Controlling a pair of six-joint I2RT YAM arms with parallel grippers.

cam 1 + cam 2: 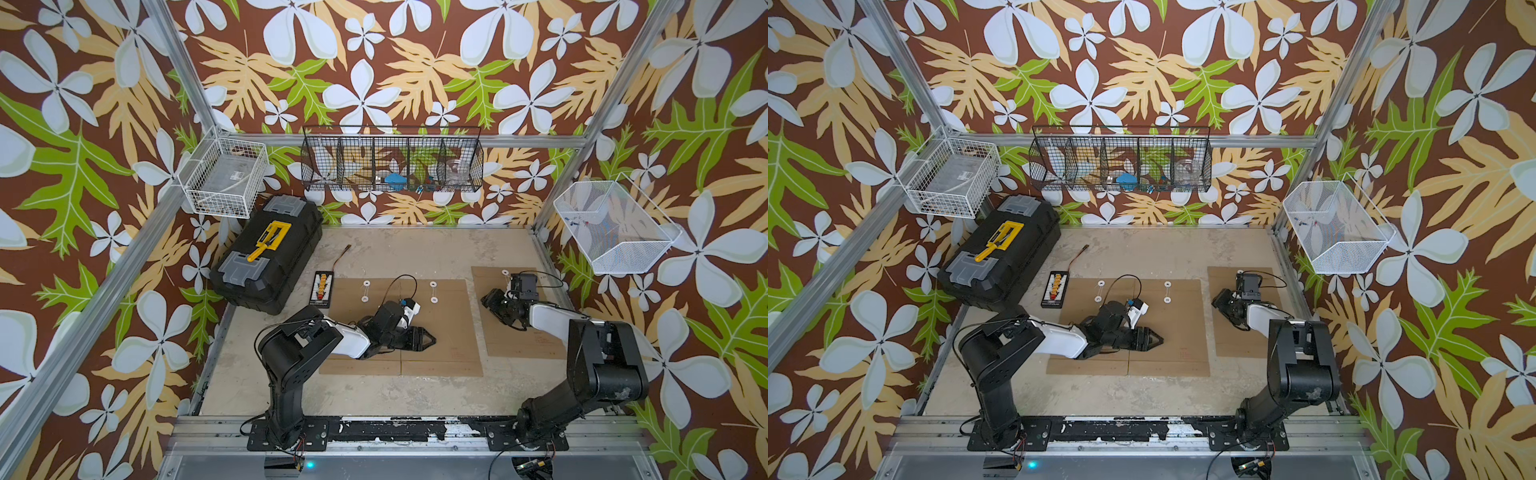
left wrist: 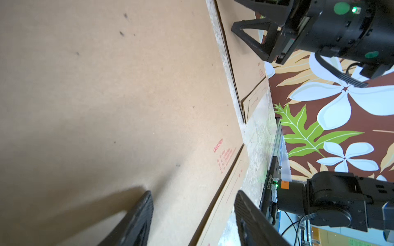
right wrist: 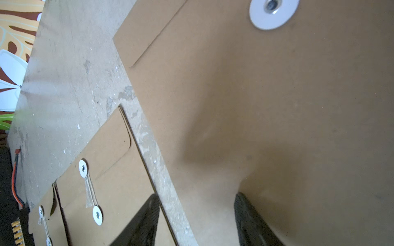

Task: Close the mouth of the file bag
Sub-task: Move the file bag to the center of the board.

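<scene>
Two brown file bags (image 1: 440,324) lie side by side mid-table, each with string wound between its two white discs (image 3: 83,168). A third file bag (image 1: 523,332) lies to the right, with one white disc (image 3: 274,12) showing near its far end. My left gripper (image 1: 430,341) lies low over the middle bags, open, its fingers (image 2: 140,213) over the face of the right-hand one, nothing held. My right gripper (image 1: 487,300) is open too, spanning the strip of bare table between the middle bags and the right bag (image 3: 298,106).
A black toolbox (image 1: 268,253) with a yellow handle stands at the back left. A small black parts tray (image 1: 322,289) and a thin cable (image 1: 340,257) lie next to it. Wire baskets (image 1: 392,162) hang on the walls.
</scene>
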